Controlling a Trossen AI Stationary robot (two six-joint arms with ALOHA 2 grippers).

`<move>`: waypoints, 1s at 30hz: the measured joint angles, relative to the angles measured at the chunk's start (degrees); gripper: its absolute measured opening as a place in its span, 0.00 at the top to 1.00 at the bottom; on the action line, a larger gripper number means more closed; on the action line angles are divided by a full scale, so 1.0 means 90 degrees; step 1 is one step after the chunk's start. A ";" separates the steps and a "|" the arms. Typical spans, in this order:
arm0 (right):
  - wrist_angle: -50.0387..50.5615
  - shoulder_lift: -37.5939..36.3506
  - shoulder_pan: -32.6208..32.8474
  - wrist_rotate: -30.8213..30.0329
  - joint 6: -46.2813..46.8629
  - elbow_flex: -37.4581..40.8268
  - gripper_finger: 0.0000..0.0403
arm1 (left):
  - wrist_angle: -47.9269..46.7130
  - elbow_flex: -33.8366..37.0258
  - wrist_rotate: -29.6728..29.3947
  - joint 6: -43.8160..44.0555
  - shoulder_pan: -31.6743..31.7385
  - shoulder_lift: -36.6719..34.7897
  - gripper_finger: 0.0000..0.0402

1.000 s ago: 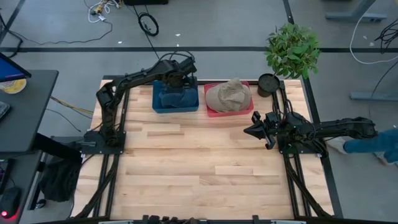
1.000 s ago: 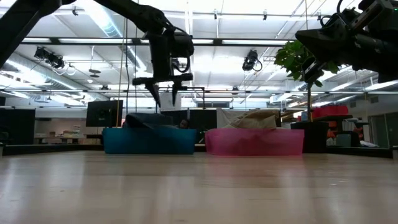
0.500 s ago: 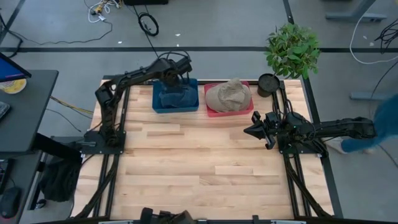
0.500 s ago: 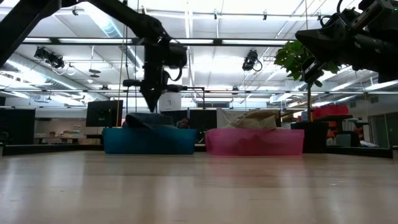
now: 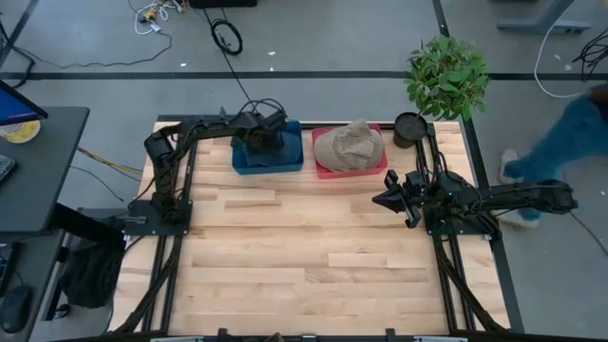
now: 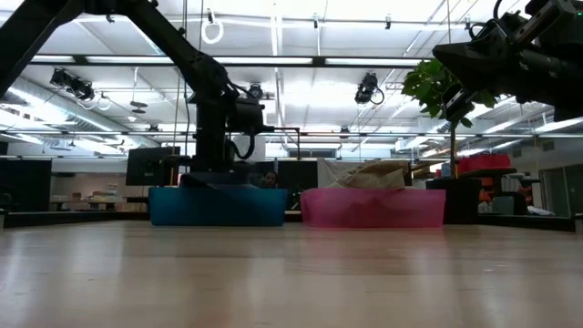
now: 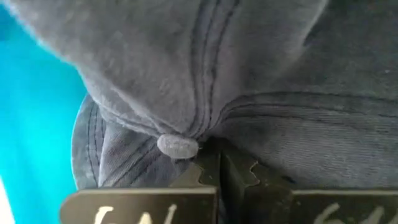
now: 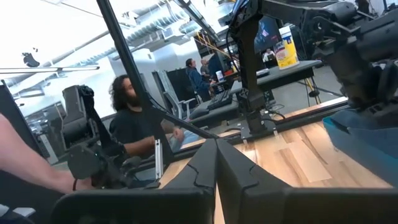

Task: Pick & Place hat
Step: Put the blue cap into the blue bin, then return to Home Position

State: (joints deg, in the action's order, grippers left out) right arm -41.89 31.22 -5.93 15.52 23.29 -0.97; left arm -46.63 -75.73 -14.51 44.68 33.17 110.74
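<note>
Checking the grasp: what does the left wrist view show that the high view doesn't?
Only the left wrist view shows the left gripper shut on the blue hat's fabric beside its top button. Only the high view shows the tan hat in the pink bin, the plant and the right gripper, shut over the table. Both show the blue hat and blue bin.

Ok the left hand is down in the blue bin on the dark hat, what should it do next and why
Probably lift straight up. The left hand looks shut on the dark hat beside its top button, down inside the blue bin. The hat has to clear the bin wall before it can go anywhere. The right hand waits over the table.
</note>
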 joint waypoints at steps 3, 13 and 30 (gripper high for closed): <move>0.0000 0.0000 -0.0001 -0.0002 0.0000 0.0000 0.97 | -0.0126 -0.0064 -0.0021 -0.0221 -0.0037 -0.0003 1.00; 0.0000 -0.0002 -0.0002 -0.0002 0.0000 0.0000 0.97 | -0.0473 -0.1004 -0.0661 -0.0382 -0.0104 -0.0610 0.99; 0.0000 0.0001 0.0000 -0.0002 0.0000 0.0000 0.97 | -0.0197 -0.1638 -0.1514 -0.0943 -0.2064 -0.1881 0.99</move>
State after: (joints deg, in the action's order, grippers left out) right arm -41.89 31.22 -5.93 15.51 23.29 -0.97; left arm -48.41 -90.47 -28.13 36.19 14.60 93.81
